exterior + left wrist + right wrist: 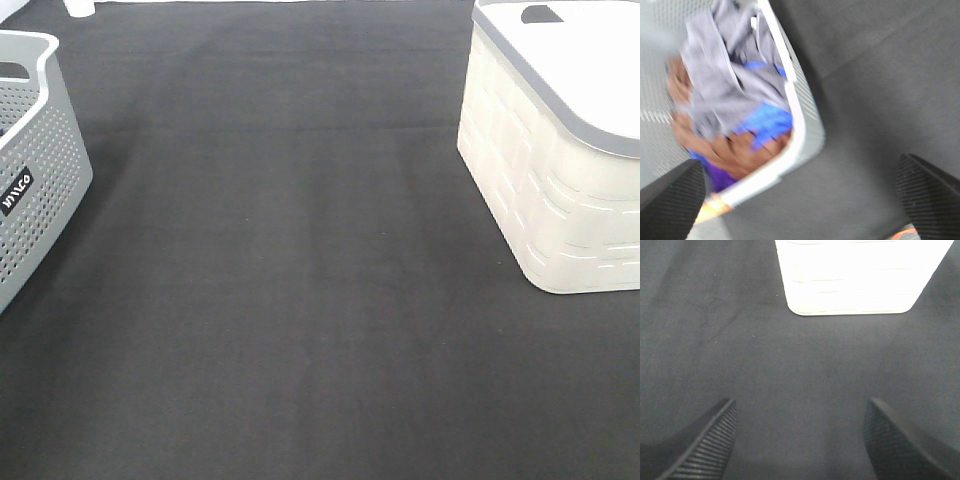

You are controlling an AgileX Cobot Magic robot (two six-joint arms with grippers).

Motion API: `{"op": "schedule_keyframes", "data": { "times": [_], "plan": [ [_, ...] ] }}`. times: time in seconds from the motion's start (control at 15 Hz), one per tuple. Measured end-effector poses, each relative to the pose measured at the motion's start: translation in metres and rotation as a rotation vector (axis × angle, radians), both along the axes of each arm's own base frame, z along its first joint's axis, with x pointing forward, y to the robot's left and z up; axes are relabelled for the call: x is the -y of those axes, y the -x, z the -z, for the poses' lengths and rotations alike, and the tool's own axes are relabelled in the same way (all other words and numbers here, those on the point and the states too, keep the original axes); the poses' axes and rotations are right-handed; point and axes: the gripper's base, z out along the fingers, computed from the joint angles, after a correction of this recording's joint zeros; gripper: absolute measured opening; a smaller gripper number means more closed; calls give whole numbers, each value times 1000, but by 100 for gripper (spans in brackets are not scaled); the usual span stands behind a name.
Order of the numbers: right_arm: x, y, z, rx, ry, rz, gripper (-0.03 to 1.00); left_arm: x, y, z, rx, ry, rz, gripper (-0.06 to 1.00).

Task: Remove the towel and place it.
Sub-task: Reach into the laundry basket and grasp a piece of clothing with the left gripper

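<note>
While a dark, matte cover spreads over the whole table, a grey basket with holes stands at its left edge and a cream basket at its right. The towel, greyish-lavender and crumpled, lies in the grey basket on top of brown, blue and purple cloths. The left gripper hangs by the basket's rim with its fingers spread wide. The right gripper is likewise spread over bare table, empty.
</note>
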Motion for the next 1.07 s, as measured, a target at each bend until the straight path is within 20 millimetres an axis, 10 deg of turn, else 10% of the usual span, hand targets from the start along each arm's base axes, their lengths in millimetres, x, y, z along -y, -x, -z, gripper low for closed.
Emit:
{"op": "schedule_keyframes", "data": {
  "times": [0.13,0.73,1.07],
  "plan": [
    [0,0,0,0,0,0,69,-6,-44,-4,-56,-174,158,98],
    [0,0,0,0,-1,-1,69,-46,-108,22,-250,-694,235,97],
    [0,0,0,0,-1,-1,69,-56,-167,68,-322,-855,319,96]
  ]
}}
